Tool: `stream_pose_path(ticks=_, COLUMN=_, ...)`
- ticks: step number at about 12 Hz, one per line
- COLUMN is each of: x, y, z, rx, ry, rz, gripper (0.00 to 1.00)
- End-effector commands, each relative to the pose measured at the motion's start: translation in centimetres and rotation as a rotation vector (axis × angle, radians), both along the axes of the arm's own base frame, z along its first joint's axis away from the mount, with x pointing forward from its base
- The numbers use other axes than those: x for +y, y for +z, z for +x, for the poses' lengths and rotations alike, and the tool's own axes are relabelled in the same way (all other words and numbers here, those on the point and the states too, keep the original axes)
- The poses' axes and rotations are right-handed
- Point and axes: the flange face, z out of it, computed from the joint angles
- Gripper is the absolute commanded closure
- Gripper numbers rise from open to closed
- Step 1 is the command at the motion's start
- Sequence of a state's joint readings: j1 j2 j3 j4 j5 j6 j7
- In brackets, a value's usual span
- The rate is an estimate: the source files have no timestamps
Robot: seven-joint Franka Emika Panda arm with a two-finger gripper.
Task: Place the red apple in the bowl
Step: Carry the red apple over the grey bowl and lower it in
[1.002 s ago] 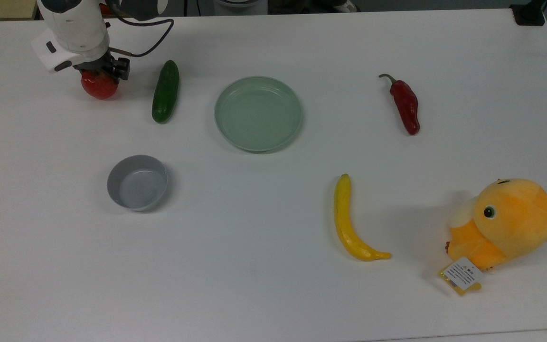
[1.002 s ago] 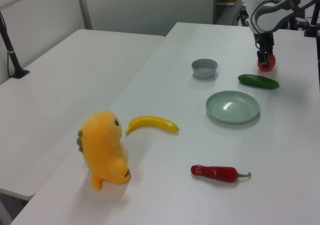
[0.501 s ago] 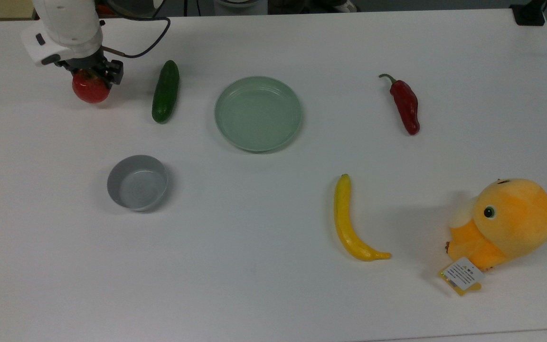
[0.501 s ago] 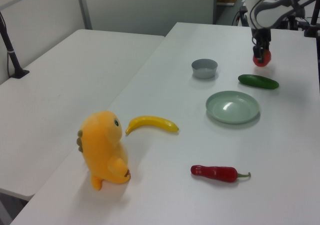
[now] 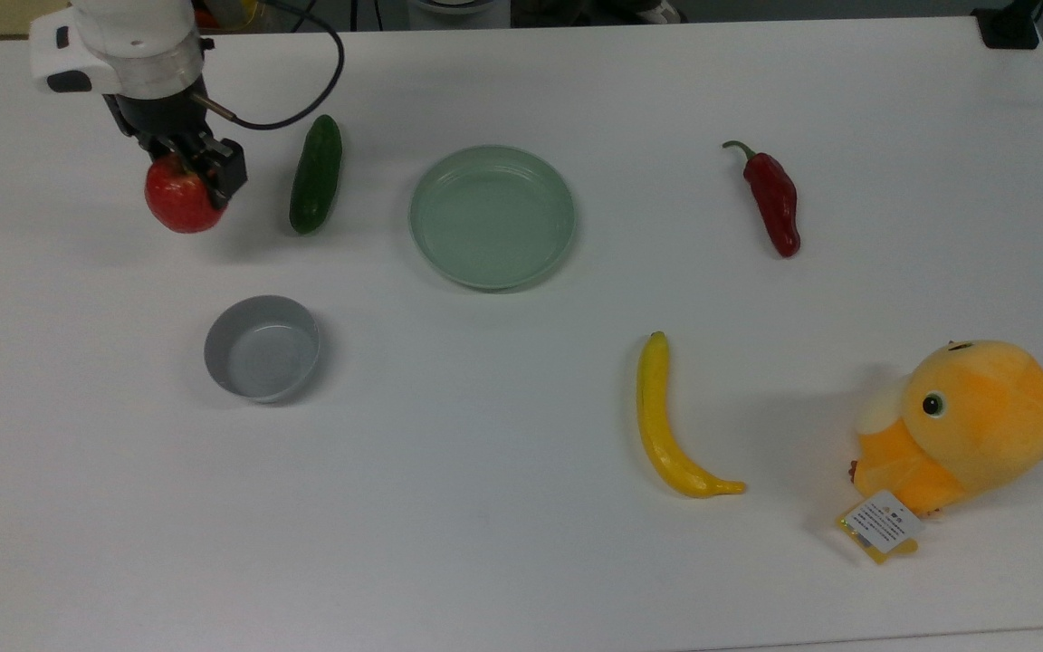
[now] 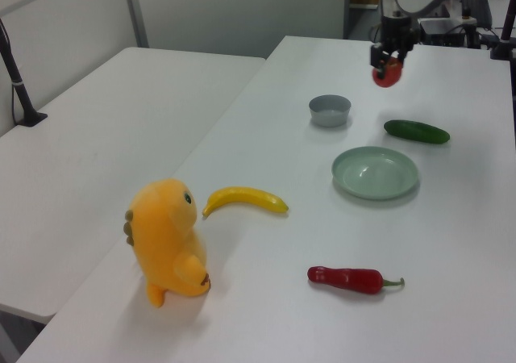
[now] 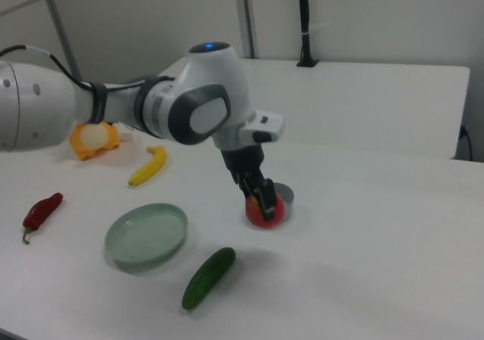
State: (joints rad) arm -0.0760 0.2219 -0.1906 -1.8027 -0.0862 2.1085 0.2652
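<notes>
Gripping the apple (image 5: 179, 201) from above, the gripper (image 5: 186, 172) has its two black fingers closed against the fruit's upper sides, and the apple hangs clear of the table (image 5: 521, 561). In the left view the apple (image 6: 387, 73) is plainly in the air, with the gripper (image 6: 388, 59) above it. The fruit is round, so it has no long axis to speak of; its top faces up into the gripper, and the stem is hidden by the fingers.

In the top view the apple sits just to the left of the cucumber (image 5: 316, 174), apart from it, and above the bowl (image 5: 261, 348), which stands upright with nothing in it. In the right view the apple (image 7: 265, 210) overlaps the front of the bowl (image 7: 286, 196).

The plate (image 5: 492, 216) lies to the top view's right of the cucumber, with the chili (image 5: 773, 197) further right. The banana (image 5: 666, 426) and the plush toy (image 5: 961, 426) lie towards the lower right of the top view.
</notes>
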Motion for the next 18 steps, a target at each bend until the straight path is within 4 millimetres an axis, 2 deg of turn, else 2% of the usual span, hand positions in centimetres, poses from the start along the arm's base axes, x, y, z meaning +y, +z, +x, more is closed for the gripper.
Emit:
stream_pose_path(ticks=1, x=3.3, y=0.1, z=4.2, rx=-0.065, ry=-0.061, rz=0.059, gripper=0.74)
stream_pose_path(ticks=3, x=4.3, y=-1.1, z=7.1, rx=-0.214, ry=-0.074, rz=0.065, gripper=0.74)
stream_pose_path(ticks=6, x=5.4, y=-4.1, z=8.3, rx=-0.212, ry=-0.06, rz=0.064, gripper=0.74)
stream_pose_path(ticks=8, x=6.0, y=-5.2, z=8.7, rx=-0.206, ry=-0.046, rz=0.063, gripper=0.71)
stream_pose_path(ticks=9, x=5.9, y=-5.0, z=8.7, rx=-0.208, ry=-0.049, rz=0.065, gripper=0.63)
stream_pose_path(ticks=10, x=6.0, y=-5.0, z=8.7, rx=-0.208, ry=-0.047, rz=0.064, gripper=0.38)
stream_pose_path(ticks=11, x=6.1, y=-5.0, z=8.8, rx=-0.207, ry=-0.045, rz=0.063, gripper=0.07)
stream_pose_path(ticks=12, x=6.5, y=-5.1, z=8.8, rx=-0.205, ry=-0.034, rz=0.063, gripper=0.0)
stream_pose_path(ticks=15, x=6.9, y=-4.8, z=8.7, rx=-0.2, ry=-0.023, rz=0.064, gripper=0.0)
stream_pose_path(ticks=18, x=7.1, y=-2.0, z=7.7, rx=-0.174, ry=0.004, rz=0.063, gripper=0.0)
